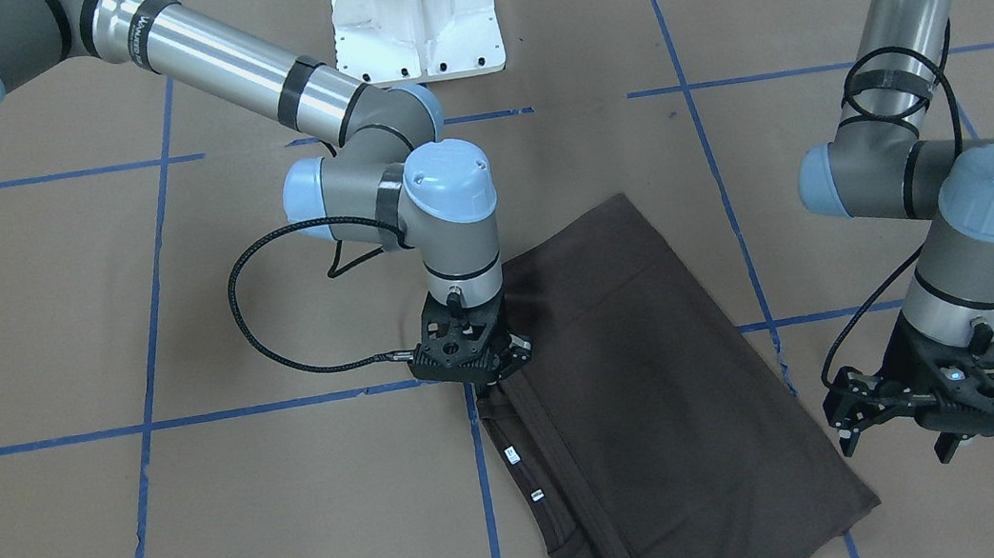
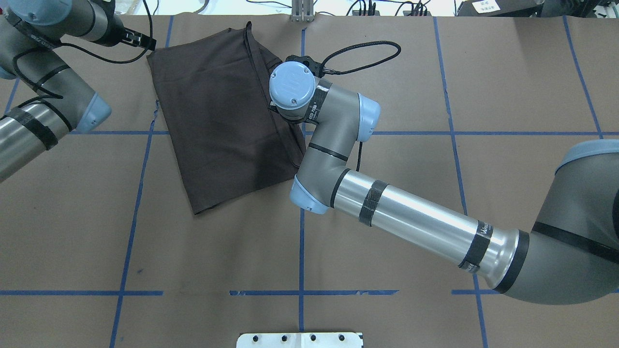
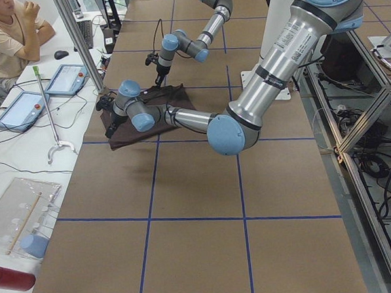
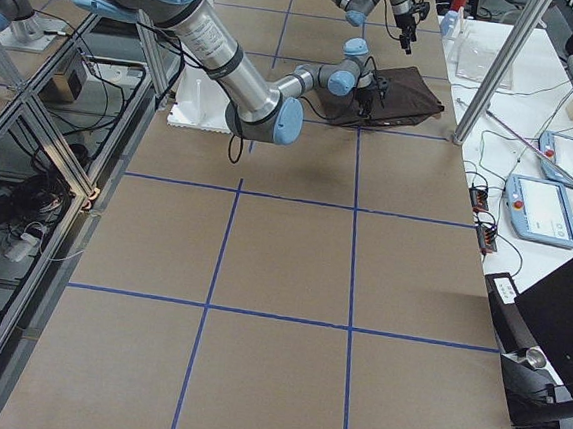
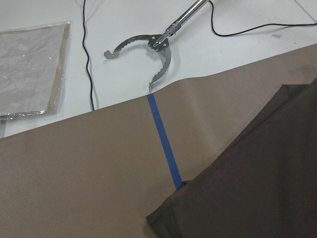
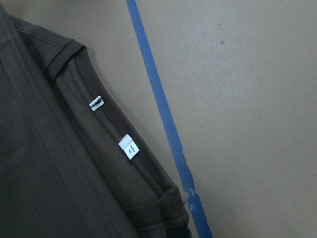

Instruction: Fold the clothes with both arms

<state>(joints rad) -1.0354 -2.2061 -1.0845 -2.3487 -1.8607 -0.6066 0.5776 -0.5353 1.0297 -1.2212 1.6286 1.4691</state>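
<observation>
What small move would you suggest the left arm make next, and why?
Probably bring the left gripper across and down onto the nearest edge of the T-shirt: it hangs beside the cloth, off it, while the right gripper sits low on the collar-side edge.

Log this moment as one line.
T-shirt folded flat | right pincer at collar edge, grip unclear | left pincer open, beside it

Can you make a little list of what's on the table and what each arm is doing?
Shirt: dark brown, folded, flat on table
Tags: two white, by the collar
Right gripper: down at the shirt's collar edge, grip unclear
Left gripper: raised beside the shirt, holding nothing
</observation>
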